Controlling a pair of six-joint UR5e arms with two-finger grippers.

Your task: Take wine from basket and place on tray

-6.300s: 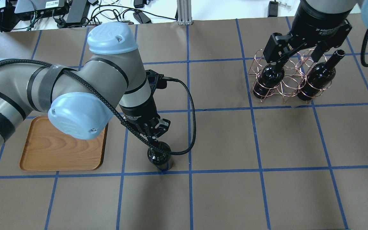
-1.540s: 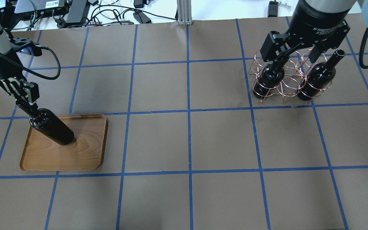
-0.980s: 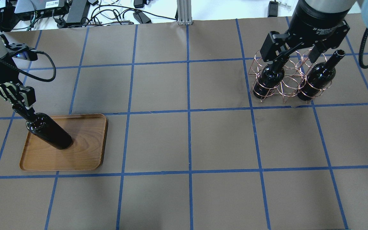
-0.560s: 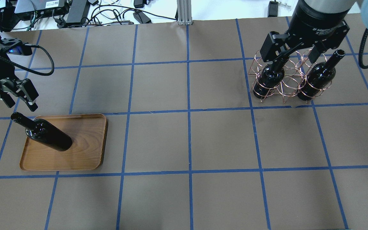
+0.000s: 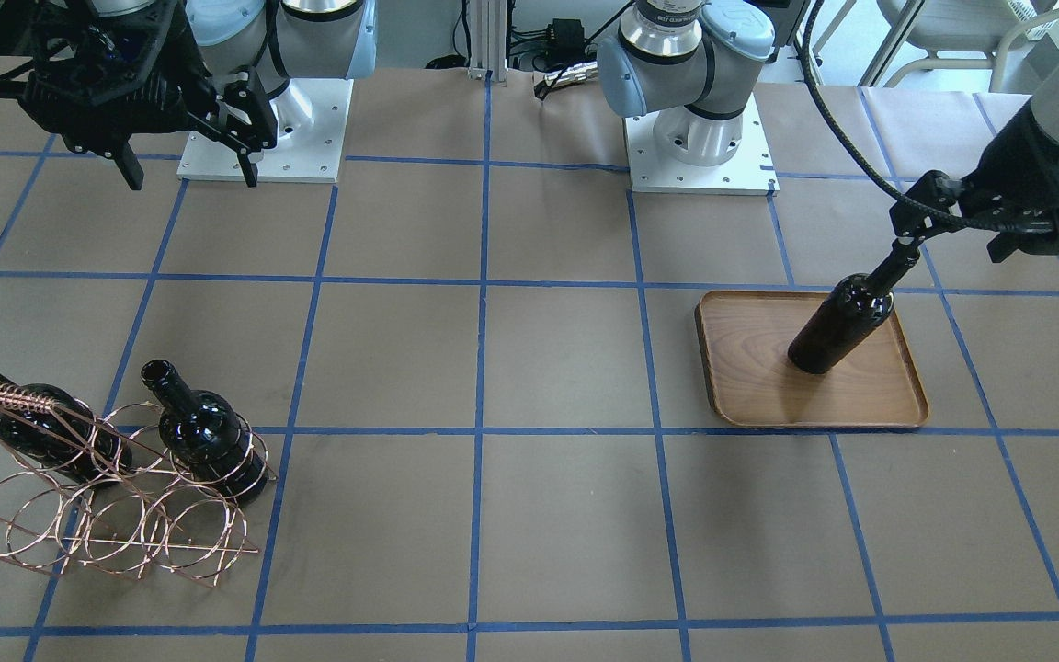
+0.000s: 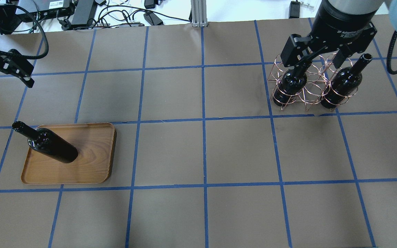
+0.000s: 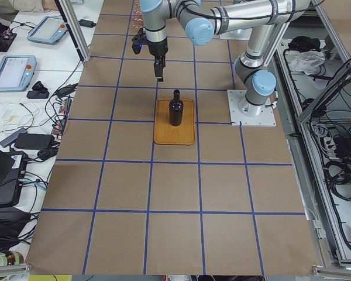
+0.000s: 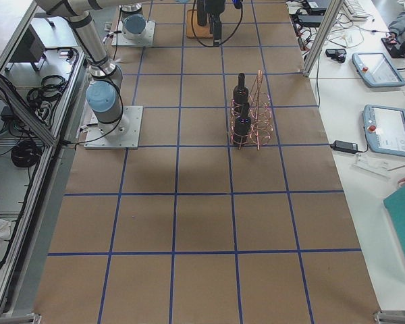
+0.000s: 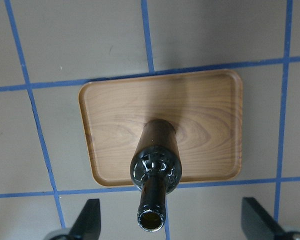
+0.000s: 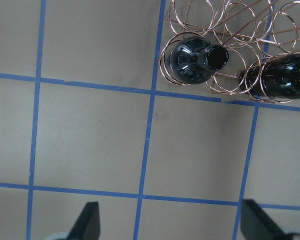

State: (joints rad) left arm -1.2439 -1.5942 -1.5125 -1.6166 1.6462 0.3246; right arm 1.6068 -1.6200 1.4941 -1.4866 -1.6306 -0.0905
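Evidently the placing was done and the step in hand was judged to be the left arm's retreat. The glossy near-black glass wine bottle [image 6: 52,146] stood upright near the middle of the flat rectangular brown wooden tray [image 6: 91,165].

The left gripper [image 6: 10,82] was spread wide and empty, at about 11 o'clock from the bottle in the overhead view and well apart from it. In the left wrist view the uncorked mouth lay at 6 o'clock, between the two fingers [image 9: 87,222] at 7 and 5 o'clock. Neither finger touched the glass.

To do the retreat well, the fingers should stay spread and rise clear of the neck before any sideways travel. The bottle is tall on a narrow base, so a brush at the mouth could topple it.

The right gripper [image 5: 191,175] hung with its jaws apart above the rose-gold copper wire basket [image 5: 116,524], gripping nothing. Two like bottles [image 5: 203,432] [image 5: 42,428] stood in the basket's loops, the middle loop between them empty.
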